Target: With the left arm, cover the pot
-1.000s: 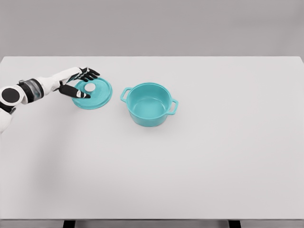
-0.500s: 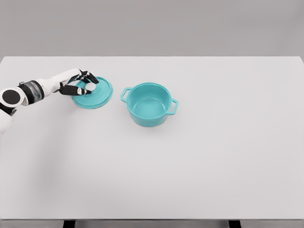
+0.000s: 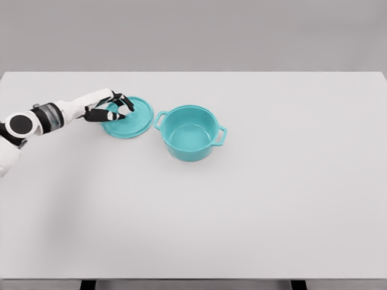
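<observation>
A teal lid [image 3: 134,118] with a white knob lies to the left of the open teal pot [image 3: 190,132], close to its left handle. My left hand [image 3: 117,109] is over the lid's left part, its dark fingers curled around the white knob. The lid looks slightly raised and tilted. The pot stands upright near the table's middle, empty, with a handle on each side. My right arm does not show.
The white table [image 3: 254,211] spreads wide in front and to the right of the pot. Its back edge runs just behind the lid and the pot.
My left hand's fingers closed on the lid's knob, and hand and lid have shifted to the right, toward the pot.
</observation>
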Controlling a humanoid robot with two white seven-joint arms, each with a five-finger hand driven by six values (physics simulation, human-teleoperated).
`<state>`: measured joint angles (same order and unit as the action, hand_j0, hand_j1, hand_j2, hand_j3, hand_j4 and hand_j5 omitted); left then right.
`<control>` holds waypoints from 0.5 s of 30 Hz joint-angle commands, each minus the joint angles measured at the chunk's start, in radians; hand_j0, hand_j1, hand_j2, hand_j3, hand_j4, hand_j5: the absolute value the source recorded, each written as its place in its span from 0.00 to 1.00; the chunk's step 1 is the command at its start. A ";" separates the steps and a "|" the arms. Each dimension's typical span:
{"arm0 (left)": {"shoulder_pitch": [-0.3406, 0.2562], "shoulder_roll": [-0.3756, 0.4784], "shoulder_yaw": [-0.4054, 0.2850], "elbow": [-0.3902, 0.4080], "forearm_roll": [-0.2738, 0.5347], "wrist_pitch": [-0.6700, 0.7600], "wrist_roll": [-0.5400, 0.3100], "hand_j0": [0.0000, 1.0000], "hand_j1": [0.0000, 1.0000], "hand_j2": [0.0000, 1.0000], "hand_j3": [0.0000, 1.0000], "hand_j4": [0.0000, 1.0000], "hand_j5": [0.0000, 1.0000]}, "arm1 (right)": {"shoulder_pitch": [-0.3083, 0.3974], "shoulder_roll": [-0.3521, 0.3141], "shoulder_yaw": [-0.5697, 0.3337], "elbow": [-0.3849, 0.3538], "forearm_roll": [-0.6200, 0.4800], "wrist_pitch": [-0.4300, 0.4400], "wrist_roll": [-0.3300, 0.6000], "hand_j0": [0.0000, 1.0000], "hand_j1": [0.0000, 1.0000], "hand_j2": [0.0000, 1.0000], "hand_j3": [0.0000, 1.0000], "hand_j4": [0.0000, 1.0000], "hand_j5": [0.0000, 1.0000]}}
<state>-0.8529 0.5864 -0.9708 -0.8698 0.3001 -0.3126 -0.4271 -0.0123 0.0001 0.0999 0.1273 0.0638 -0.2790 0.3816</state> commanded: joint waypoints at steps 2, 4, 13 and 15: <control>0.000 0.010 0.003 -0.029 0.001 0.000 -0.004 0.48 0.48 0.48 0.48 0.48 0.48 | 0.000 0.000 0.000 0.000 0.001 -0.002 0.000 1.00 1.00 1.00 1.00 1.00 1.00; -0.003 0.018 0.006 -0.041 0.002 -0.002 -0.004 0.48 0.48 0.48 0.48 0.48 0.48 | 0.000 0.000 0.000 0.000 0.001 0.000 0.000 1.00 1.00 1.00 1.00 1.00 1.00; -0.025 0.049 0.026 -0.113 0.007 -0.003 -0.002 0.48 0.48 0.48 0.48 0.48 0.48 | 0.000 0.000 0.000 0.000 0.001 0.000 0.000 1.00 1.00 1.00 1.00 1.00 1.00; -0.026 0.061 0.026 -0.153 0.007 -0.003 -0.002 0.48 0.48 0.48 0.48 0.48 0.48 | 0.000 0.000 0.000 0.000 0.001 0.000 0.000 1.00 1.00 1.00 1.00 1.00 1.00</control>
<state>-0.8790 0.6394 -0.9476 -0.9891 0.3019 -0.3177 -0.4299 -0.0123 0.0001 0.0999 0.1273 0.0638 -0.2790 0.3816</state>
